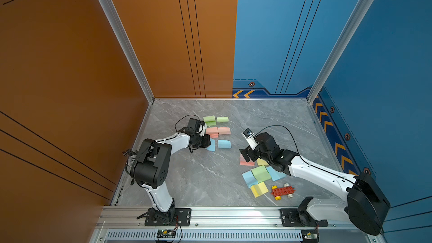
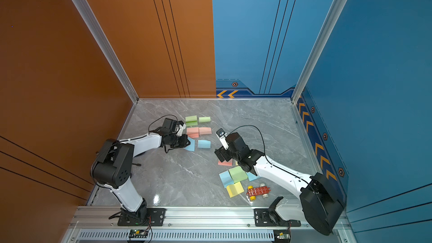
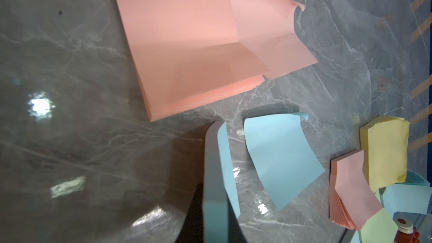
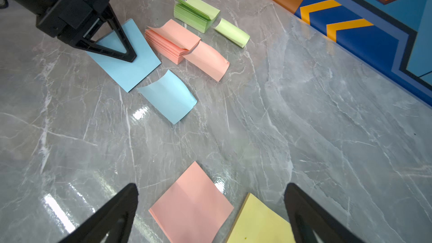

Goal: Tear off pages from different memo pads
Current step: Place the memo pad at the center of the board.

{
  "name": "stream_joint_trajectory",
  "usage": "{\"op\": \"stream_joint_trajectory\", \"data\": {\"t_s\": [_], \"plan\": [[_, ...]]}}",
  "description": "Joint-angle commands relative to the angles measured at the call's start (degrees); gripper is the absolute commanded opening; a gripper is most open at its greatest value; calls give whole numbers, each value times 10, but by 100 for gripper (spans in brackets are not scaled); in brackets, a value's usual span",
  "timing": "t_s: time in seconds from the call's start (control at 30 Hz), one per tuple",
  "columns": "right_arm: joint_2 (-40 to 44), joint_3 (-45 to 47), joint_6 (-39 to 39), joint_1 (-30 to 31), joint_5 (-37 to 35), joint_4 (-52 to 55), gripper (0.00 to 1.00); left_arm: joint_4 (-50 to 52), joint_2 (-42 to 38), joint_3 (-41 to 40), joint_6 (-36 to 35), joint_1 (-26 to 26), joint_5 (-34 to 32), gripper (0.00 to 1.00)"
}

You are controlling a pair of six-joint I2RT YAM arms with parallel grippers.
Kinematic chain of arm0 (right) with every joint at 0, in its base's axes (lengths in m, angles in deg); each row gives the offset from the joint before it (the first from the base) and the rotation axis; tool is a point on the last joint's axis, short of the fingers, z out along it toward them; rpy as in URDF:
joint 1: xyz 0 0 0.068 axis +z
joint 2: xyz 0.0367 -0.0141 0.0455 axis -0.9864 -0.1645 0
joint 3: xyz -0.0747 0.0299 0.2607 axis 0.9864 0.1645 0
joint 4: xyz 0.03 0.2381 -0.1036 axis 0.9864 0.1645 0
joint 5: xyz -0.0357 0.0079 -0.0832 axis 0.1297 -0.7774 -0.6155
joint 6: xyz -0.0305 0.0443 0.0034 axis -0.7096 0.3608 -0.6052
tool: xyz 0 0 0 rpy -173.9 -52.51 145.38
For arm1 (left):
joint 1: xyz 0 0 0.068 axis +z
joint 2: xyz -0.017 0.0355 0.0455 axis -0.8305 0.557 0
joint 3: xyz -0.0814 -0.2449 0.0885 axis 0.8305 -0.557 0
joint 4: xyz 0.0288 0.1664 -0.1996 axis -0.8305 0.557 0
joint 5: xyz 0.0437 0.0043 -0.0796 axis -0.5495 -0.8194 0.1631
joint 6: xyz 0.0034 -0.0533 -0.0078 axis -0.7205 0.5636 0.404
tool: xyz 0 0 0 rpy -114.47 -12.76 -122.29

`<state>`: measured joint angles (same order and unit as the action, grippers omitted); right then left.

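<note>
My left gripper, in the upper left of the right wrist view, has its jaws closed on a blue memo pad. Its lower corner seems to touch the table. A loose blue page lies curled just beside it, toward frame centre. I judge the step to be laying this pad down. I'd lower it flat, clear of its neighbour, then part the jaws and lift straight up so the paper doesn't drag. The right gripper hangs spread wide at the bottom edge, over a pink memo pad just beside a yellow memo pad. The next tear likely starts there, and a pad may slide unless pinned.

The table is glossy grey marble, with glare patches that could hide a thin edge. In a top view, an orange wall fills the left and a blue wall the right. A red toy car sits at lower right.
</note>
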<state>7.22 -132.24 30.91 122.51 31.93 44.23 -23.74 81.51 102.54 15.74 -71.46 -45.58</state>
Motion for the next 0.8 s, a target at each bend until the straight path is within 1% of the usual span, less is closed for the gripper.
{"op": "stream_joint_trajectory", "data": {"t_s": [0.0,0.07,0.1,0.13,0.17,0.2,0.27,0.3,0.4,0.47,0.5,0.57,0.67,0.77], "plan": [[28,2,51,-6,-78,32,100,24,21,-2,-5,5,-19,19],[35,-1,106,-15,-108,66,100,28,15,-8,-5,6,-35,32],[36,-6,147,-44,-120,91,100,33,11,-9,-6,6,-47,38],[36,-7,184,-64,-117,110,100,37,6,-10,-7,6,-57,42],[36,-5,210,-83,-101,121,100,41,2,-11,-7,6,-65,46],[35,0,237,-111,-72,129,100,44,-3,-11,-7,6,-72,53],[36,8,264,-149,-19,138,100,49,-16,-11,-4,5,-89,68],[39,14,268,-156,-5,141,100,52,-25,-11,-1,3,-100,77],[53,30,279,-145,4,142,100,64,-68,-19,12,-4,-151,94],[58,37,297,-129,14,148,99,75,-106,-27,23,-13,-199,95],[58,40,305,-119,21,152,97,82,-130,-33,29,-21,-225,96],[55,43,320,-96,26,157,96,88,-179,-51,41,-43,-264,95],[40,43,342,-55,30,150,94,88,-244,-82,62,-88,-278,94],[-3,29,356,-30,47,134,89,87,-284,-108,83,-134,-276,93]]}}
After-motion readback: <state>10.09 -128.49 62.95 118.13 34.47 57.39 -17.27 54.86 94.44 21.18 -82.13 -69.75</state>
